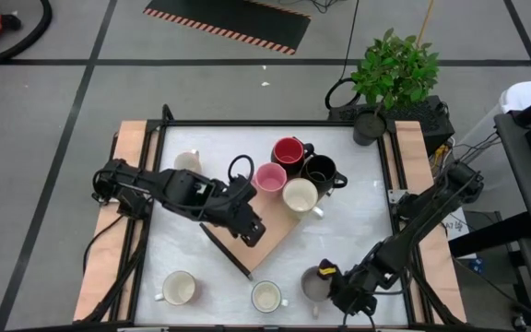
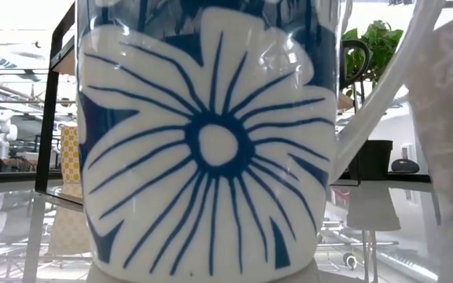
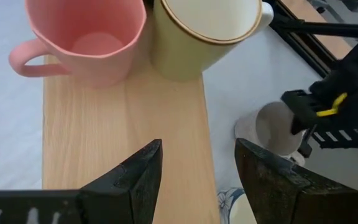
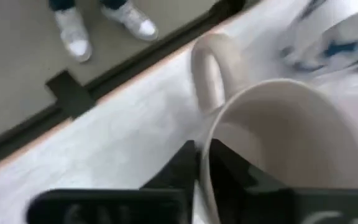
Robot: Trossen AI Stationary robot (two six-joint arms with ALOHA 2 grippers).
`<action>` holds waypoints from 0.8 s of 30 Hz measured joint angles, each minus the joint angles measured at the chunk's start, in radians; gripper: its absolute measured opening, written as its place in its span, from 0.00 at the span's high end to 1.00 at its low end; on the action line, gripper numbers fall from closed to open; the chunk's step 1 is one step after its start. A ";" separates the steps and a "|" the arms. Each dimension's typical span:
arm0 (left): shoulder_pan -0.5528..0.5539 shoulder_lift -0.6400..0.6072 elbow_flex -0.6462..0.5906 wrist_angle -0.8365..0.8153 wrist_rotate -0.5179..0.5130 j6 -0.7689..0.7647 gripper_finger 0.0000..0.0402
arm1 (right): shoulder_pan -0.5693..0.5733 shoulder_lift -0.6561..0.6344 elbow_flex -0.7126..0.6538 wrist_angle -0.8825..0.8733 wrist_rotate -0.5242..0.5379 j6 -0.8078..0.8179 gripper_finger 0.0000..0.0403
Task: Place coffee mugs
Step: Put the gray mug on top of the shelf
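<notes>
A wooden board (image 1: pixel 275 231) lies mid-table. At its far end stand a pink mug (image 1: pixel 268 177), a cream mug (image 1: pixel 300 195), a red mug (image 1: pixel 289 150) and a black mug (image 1: pixel 321 171). My left gripper (image 1: pixel 250 229) hovers open and empty over the board; its wrist view shows its fingers (image 3: pixel 197 165) short of the pink mug (image 3: pixel 86 37) and the cream mug (image 3: pixel 204 31). My right gripper (image 1: pixel 336 284), near the table's front edge, is shut on a grey mug (image 1: pixel 315 282). A blue-flowered mug (image 1: pixel 265 296) stands just left of it and fills the low view (image 2: pixel 211 141). My right gripper pinches the grey mug's wall at the rim (image 4: pixel 205 146), one finger inside the mug and one outside, close beside the handle (image 4: pixel 205 68). The fingers come from above, slanting. The mug stays upright; I cannot tell whether its base is on the table.
A white mug (image 1: pixel 179 289) stands at the near left and another white mug (image 1: pixel 188 161) at the far left. A green plant in a black pot (image 1: pixel 369 124) sits at the far right corner. A person's white shoes (image 4: pixel 98 28) show on the floor beyond the table's edge.
</notes>
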 joint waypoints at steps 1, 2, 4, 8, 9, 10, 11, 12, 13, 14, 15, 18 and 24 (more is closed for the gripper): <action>-0.003 0.000 0.000 0.000 0.000 0.008 0.48 | -0.001 -0.002 0.024 -0.017 0.000 -0.002 0.97; -0.005 0.000 0.000 0.000 0.000 0.019 0.48 | -0.002 -0.002 0.049 -0.034 0.000 0.001 0.98; -0.006 0.000 0.000 -0.001 0.000 0.038 0.48 | -0.001 -0.001 0.104 -0.072 0.016 0.015 0.97; -0.006 0.000 0.000 -0.003 0.000 0.076 0.48 | -0.015 -0.002 0.203 -0.176 0.015 0.051 0.99; -0.005 0.000 0.000 -0.003 0.000 0.089 0.48 | -0.019 -0.002 0.228 -0.206 0.021 0.060 0.99; -0.005 0.000 0.000 -0.004 0.000 0.103 0.48 | -0.025 -0.002 0.253 -0.238 0.021 0.069 0.99; -0.005 0.000 0.000 -0.006 0.000 0.118 0.48 | -0.031 -0.002 0.279 -0.268 0.021 0.079 0.99; -0.005 0.000 0.000 -0.007 0.000 0.134 0.48 | -0.036 -0.002 0.305 -0.294 0.025 0.080 0.99; -0.005 0.000 0.000 -0.007 0.000 0.153 0.48 | -0.041 -0.002 0.334 -0.317 0.041 0.079 0.99; -0.004 0.000 0.000 -0.007 0.000 0.170 0.48 | -0.046 -0.002 0.362 -0.336 0.060 0.073 0.99; -0.002 0.000 0.000 -0.007 0.000 0.189 0.48 | -0.050 -0.002 0.385 -0.349 0.080 0.055 0.99; 0.008 0.000 0.000 -0.007 0.000 0.234 0.48 | -0.068 -0.004 0.431 -0.367 0.130 -0.047 0.99; 0.024 -0.017 0.001 -0.010 0.001 0.266 0.48 | -0.114 -0.003 0.458 -0.368 0.175 -0.230 0.99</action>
